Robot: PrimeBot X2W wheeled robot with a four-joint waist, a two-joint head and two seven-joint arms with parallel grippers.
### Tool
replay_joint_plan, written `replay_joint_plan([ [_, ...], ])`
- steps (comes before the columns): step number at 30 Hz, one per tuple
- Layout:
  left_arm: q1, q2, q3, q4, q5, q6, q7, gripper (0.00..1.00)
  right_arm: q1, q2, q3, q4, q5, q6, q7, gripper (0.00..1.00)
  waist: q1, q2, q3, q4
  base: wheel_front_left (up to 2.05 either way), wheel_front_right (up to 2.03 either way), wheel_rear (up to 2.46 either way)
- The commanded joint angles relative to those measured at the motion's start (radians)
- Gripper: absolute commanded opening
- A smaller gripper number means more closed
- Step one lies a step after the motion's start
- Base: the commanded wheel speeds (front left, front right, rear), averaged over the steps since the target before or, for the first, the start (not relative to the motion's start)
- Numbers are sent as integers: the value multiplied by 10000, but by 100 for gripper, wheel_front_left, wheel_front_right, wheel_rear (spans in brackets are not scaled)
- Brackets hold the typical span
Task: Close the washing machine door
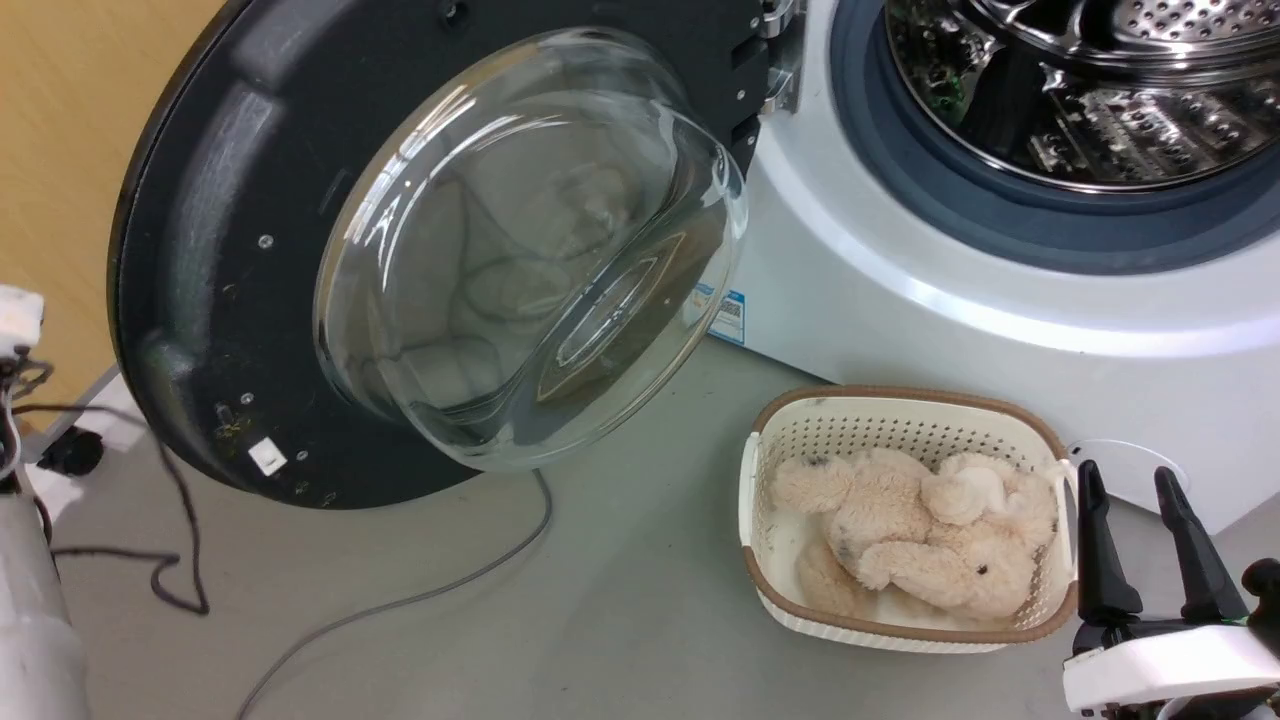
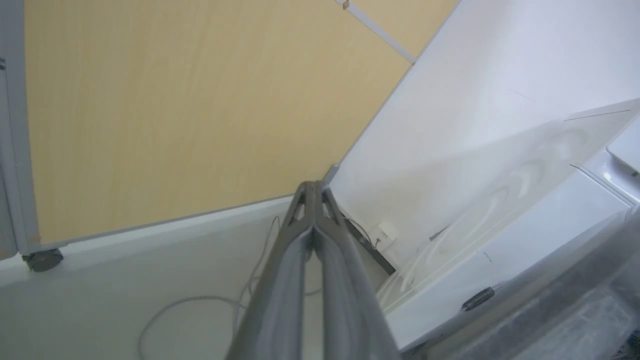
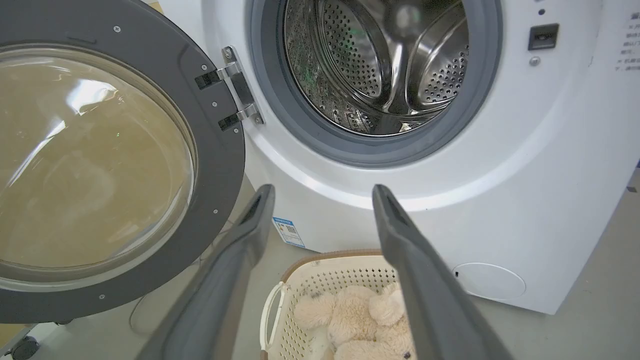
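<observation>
A grey floor (image 1: pixel 620 600) and a tan wall panel (image 1: pixel 60 150) show in the head view. The right end effector (image 1: pixel 1125 475) stands empty with its fingers apart, beside a cream basket (image 1: pixel 900 425) holding a plush toy (image 1: pixel 930 540). The washing machine door (image 1: pixel 200 250) hangs wide open, left of the washing machine (image 1: pixel 900 300). In the left wrist view, the left end effector (image 2: pixel 312 187) has its fingers pressed together, gripping nothing. In the right wrist view, the spread fingers hover above the basket, facing the steel drum (image 3: pixel 380 65).

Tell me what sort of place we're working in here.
Likely a laundry corner, perhaps a test setup: a white front-loading washing machine with its door swung open, a basket holding a plush toy on the grey floor, and a wood-look partition with a caster.
</observation>
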Motion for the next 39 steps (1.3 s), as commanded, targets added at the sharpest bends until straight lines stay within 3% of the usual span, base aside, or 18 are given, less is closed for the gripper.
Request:
replay_joint_plan([
  [1,-371,131,-1,240,-318,-90,367,0,-180,23,-52,38,98,8,-102,100,-1,0,56,61,0,0,0],
  [8,-657,613,-680,509,-1735,-166,2613,0,-237,25,-111,98,320,8,-248,100,-1,0,230,222,0,0,0],
  [16,-10,896,-1431,-420,-3896,-253,4711,0,-272,27,-299,157,538,9,-415,100,-1,0,378,526,0,0,0],
  [27,755,1170,-2644,-1786,-5914,-373,6083,0,-295,30,-548,267,903,9,-644,100,-1,0,296,1094,0,0,0],
  [35,1348,998,-3532,-3120,-7607,-460,7069,0,-220,32,-735,356,1222,10,-811,100,-1,0,184,1546,0,0,0],
  [39,1796,752,-4157,-4163,-7885,-464,7328,0,-191,32,-716,399,1241,10,-818,100,-1,0,72,1539,0,0,0],
])
